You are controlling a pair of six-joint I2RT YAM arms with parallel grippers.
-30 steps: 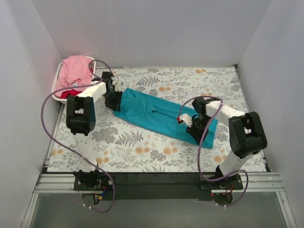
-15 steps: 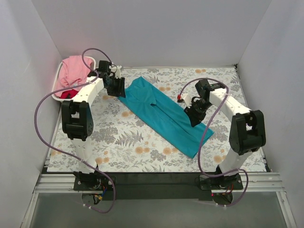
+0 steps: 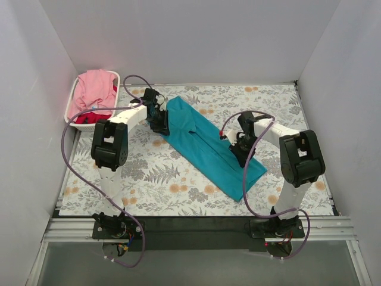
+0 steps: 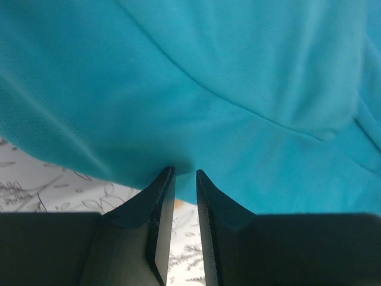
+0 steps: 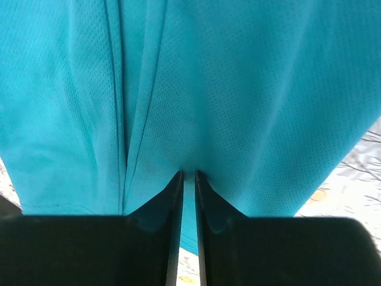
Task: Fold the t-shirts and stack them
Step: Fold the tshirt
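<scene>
The teal t-shirt (image 3: pixel 205 143) lies as a long folded strip, diagonal from far left to near right on the floral table cover. My left gripper (image 3: pixel 159 122) is shut on its far-left edge; in the left wrist view the jaws (image 4: pixel 184 173) pinch teal cloth (image 4: pixel 208 77). My right gripper (image 3: pixel 241 149) is shut on the strip's right edge; in the right wrist view the jaws (image 5: pixel 189 174) pinch teal cloth (image 5: pixel 238 89). The pink t-shirt (image 3: pixel 95 89) lies in the basket on top of the red t-shirt (image 3: pixel 86 117).
The white slatted basket (image 3: pixel 74 98) stands at the far left corner. White walls close the table on the left, back and right. The floral table cover (image 3: pixel 178 185) shows around the strip.
Both grippers have carried the teal shirt: it swung from a flatter lie to a steeper diagonal, and the left gripper moved right. The right gripper shifted slightly.
</scene>
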